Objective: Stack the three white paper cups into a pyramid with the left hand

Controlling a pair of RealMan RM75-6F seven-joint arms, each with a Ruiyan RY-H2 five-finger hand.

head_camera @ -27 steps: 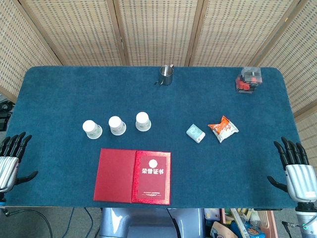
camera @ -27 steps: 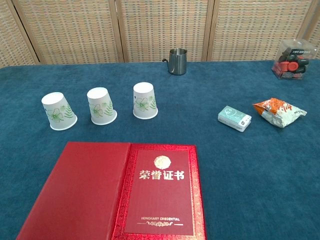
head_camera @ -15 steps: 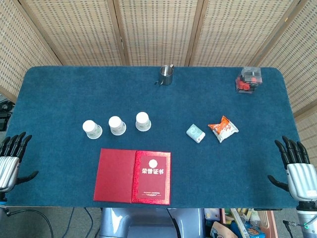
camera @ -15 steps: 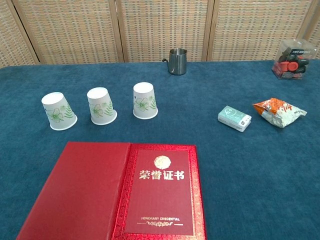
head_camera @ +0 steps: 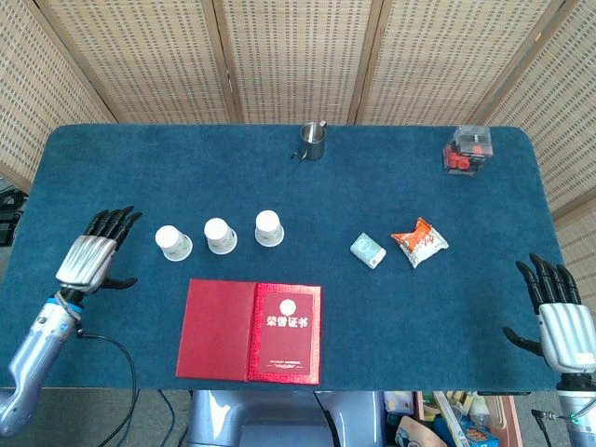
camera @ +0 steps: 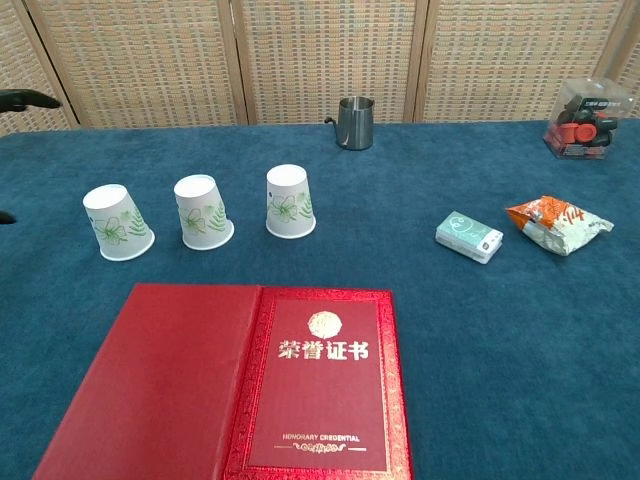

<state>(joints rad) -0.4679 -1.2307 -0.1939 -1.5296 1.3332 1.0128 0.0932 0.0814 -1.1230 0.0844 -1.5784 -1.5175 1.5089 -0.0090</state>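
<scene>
Three white paper cups with green flower prints stand upside down in a row on the blue table: the left cup (head_camera: 173, 242) (camera: 117, 223), the middle cup (head_camera: 220, 236) (camera: 203, 212) and the right cup (head_camera: 268, 228) (camera: 289, 202). My left hand (head_camera: 94, 253) hovers open just left of the left cup, fingers spread and pointing away from me; only its fingertips (camera: 22, 97) show at the chest view's left edge. My right hand (head_camera: 557, 307) stays open at the table's near right corner, far from the cups.
An open red certificate folder (head_camera: 251, 330) (camera: 250, 380) lies just in front of the cups. A steel pitcher (head_camera: 312, 141) stands at the back centre, a clear box of red parts (head_camera: 467, 150) at back right. A small mint packet (head_camera: 368, 250) and an orange snack bag (head_camera: 419, 241) lie right of centre.
My left hand has moved in from the table's left edge, up and to the right, to a spot beside the left cup. Cups and right hand have not moved.
</scene>
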